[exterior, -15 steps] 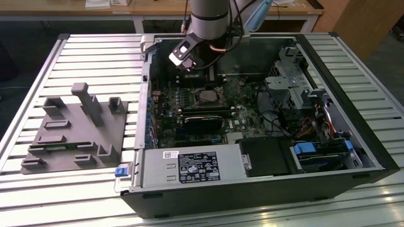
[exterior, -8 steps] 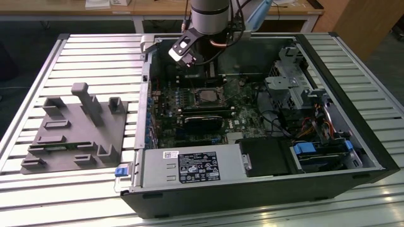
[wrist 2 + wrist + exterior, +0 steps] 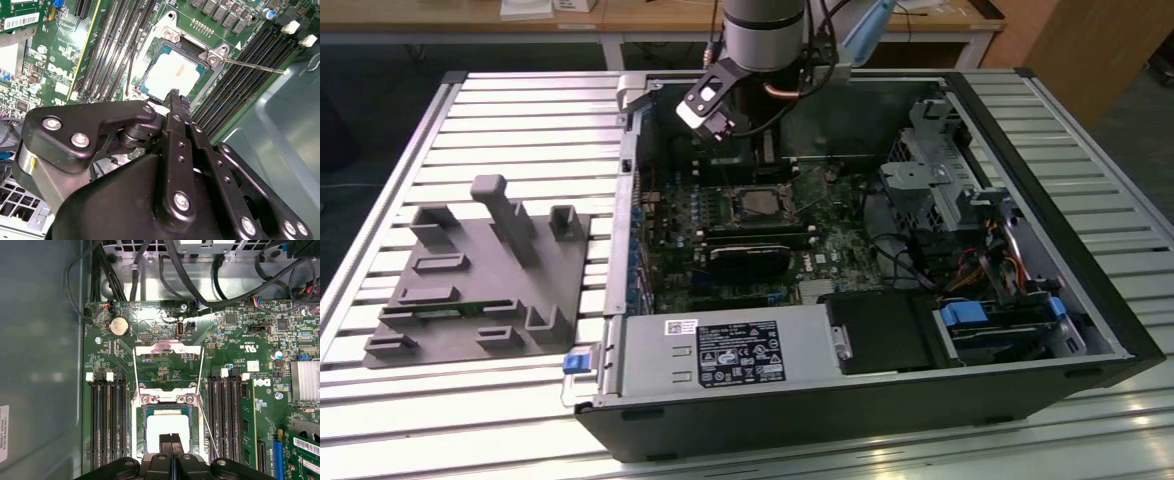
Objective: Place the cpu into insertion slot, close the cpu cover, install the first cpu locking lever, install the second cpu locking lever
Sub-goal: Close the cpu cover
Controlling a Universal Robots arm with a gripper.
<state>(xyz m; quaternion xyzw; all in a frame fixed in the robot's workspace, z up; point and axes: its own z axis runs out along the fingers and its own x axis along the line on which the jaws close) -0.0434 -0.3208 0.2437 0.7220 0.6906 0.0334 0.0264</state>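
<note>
Cpu (image 3: 162,422) lies in the insertion slot (image 3: 142,430); cpu cover (image 3: 168,348) stands open; my end effector (image 3: 171,437), fingers pressed together, is right over the cpu.

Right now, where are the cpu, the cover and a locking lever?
cpu (image 3: 167,424): first wrist view, middle of pale face.
cover (image 3: 168,347): first wrist view, wide silvery edge bar.
lever (image 3: 255,66): second wrist view, middle of rod.

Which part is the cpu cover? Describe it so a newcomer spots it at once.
Inside the open computer case, find the green circuit board and, between its black memory slots, the socket holding the pale chip. The cpu cover is swung open at the socket's end nearer the coin battery: a thin silvery frame with green board showing through its window.
</note>
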